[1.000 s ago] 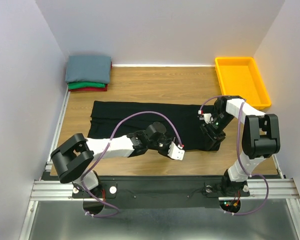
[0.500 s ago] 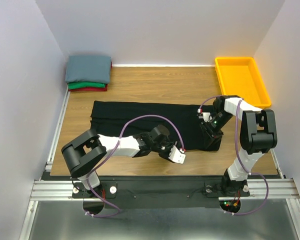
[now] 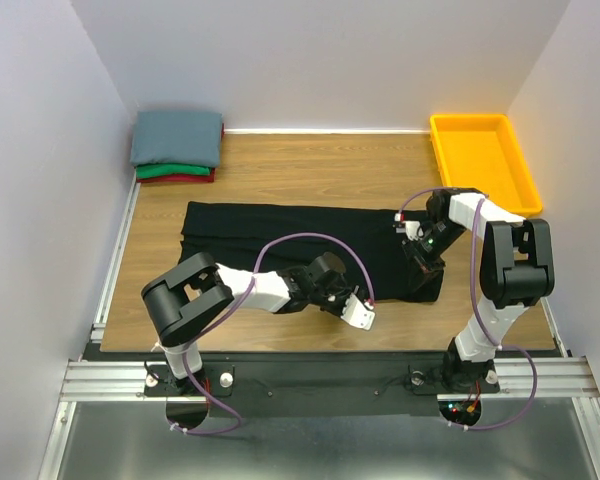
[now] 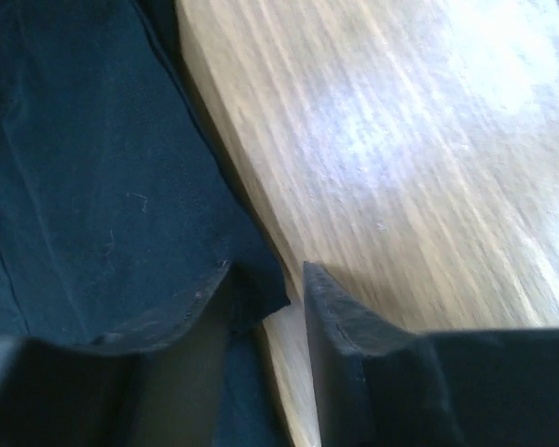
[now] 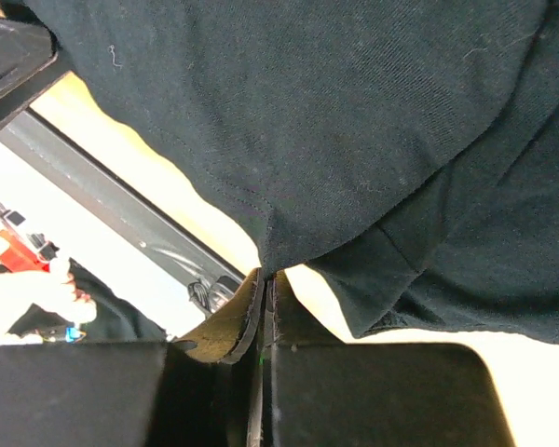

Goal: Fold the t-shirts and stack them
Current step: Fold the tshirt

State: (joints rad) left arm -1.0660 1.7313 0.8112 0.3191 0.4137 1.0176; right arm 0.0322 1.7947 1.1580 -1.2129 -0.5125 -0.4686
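Observation:
The large black t-shirt (image 3: 280, 245) lies spread across the middle of the table. My left gripper (image 3: 332, 298) is at its near hem. In the left wrist view the gripper (image 4: 268, 272) is open, with a corner of the black shirt (image 4: 93, 186) lying between its fingers. My right gripper (image 3: 426, 252) is at the shirt's right end. In the right wrist view it (image 5: 265, 272) is shut on a fold of the black shirt (image 5: 335, 112), which is raised off the table. The folded grey-blue t-shirt (image 3: 177, 137) tops the green (image 3: 165, 172) and red (image 3: 192, 179) ones at the back left.
A yellow plastic bin (image 3: 483, 160) stands at the back right, just beyond the right arm. White walls close in the table on the left, back and right. The metal rail (image 3: 310, 375) with the arm bases runs along the near edge.
My left arm has swung its elbow to the right, and its gripper has slid slightly nearer along the hem. My right gripper has shifted a little farther back with the cloth.

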